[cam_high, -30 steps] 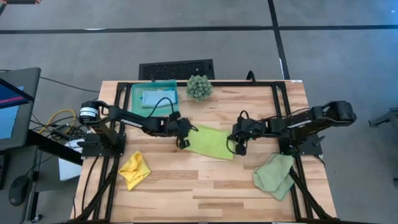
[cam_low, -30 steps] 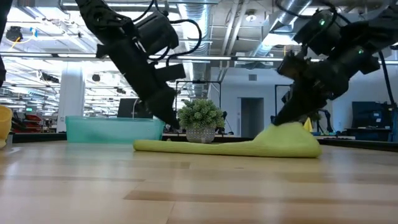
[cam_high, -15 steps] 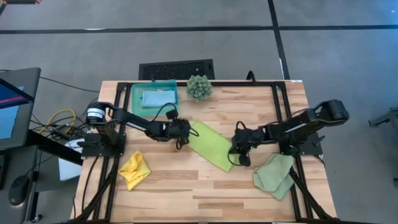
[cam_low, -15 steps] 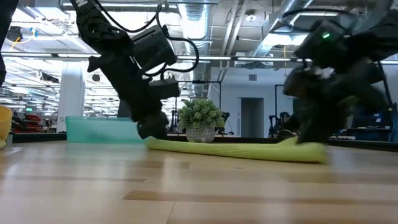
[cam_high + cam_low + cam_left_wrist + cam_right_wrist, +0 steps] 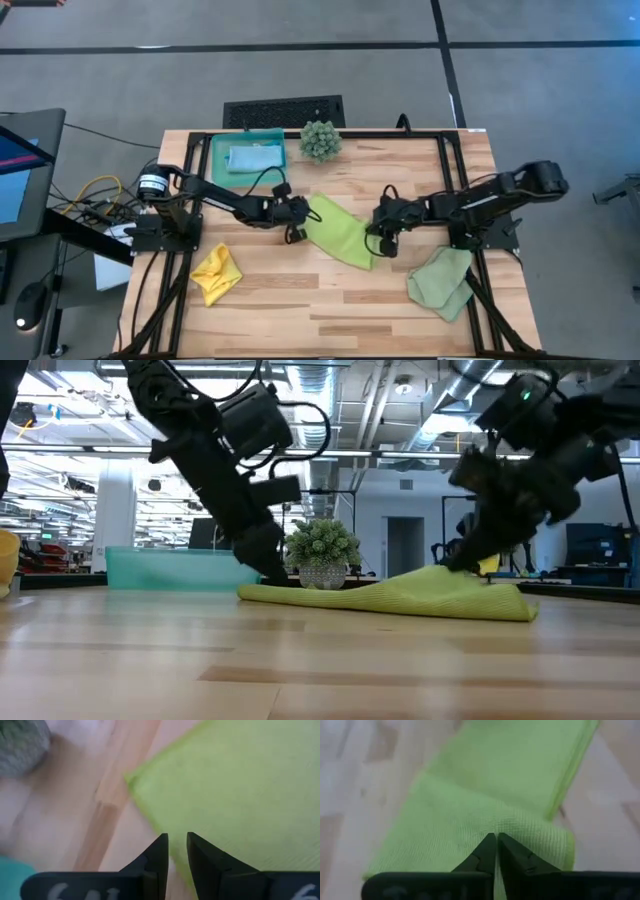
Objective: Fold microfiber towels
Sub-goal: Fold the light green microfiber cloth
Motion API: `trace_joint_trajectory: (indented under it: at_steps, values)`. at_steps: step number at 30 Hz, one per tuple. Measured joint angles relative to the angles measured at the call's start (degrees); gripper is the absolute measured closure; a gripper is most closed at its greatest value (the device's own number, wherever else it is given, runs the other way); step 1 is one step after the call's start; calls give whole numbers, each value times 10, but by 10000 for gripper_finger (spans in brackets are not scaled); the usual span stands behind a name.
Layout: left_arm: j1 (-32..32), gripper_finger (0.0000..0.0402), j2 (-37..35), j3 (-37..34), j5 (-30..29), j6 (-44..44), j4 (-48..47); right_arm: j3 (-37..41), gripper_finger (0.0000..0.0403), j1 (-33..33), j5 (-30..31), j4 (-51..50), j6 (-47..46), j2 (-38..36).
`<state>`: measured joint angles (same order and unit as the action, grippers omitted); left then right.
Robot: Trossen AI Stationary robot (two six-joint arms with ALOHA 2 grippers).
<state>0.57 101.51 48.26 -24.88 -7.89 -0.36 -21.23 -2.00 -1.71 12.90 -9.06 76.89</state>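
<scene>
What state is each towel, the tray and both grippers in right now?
lime green towel: partly folded, right end raised off the table, between both grippers
light blue towel: folded, in tray
yellow towel: crumpled
sage green towel: loosely folded over, rumpled
teal tray: holds one towel
left gripper: at lime towel's edge
right gripper: on lime towel

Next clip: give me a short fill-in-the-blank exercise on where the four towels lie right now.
1. The light blue microfiber towel lies inside the teal translucent plastic ____.
2. Both grippers work at the ____ microfiber towel at the table's middle.
3. The crumpled yellow microfiber towel lies on the table's ____ side in the high view.
4. The pale sage green microfiber towel lies beside the ____ arm's base.

Missing words: tray; lime green; left; right
</scene>
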Motion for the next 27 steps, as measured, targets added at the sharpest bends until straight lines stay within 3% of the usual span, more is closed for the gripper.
trace_joint_trajectory:
  at_steps: [6, 12, 17, 21, 27]
  values:
    - [6, 339, 0, -27, -30, -4, -1, 0, 302, 3, -100, -11, -19, 39]
    - [20, 339, 0, -32, -54, 10, -3, 0, 233, 3, -199, -28, -30, 0]
    - [33, 339, 0, -32, -114, 39, -2, 0, 212, 2, -198, -56, -17, -54]
    - [44, 339, 0, -32, -124, 49, -2, -1, 219, 1, -181, -85, 4, -84]
    - [42, 339, 0, -32, -84, 39, 3, -1, 244, 4, -48, -110, 3, -66]
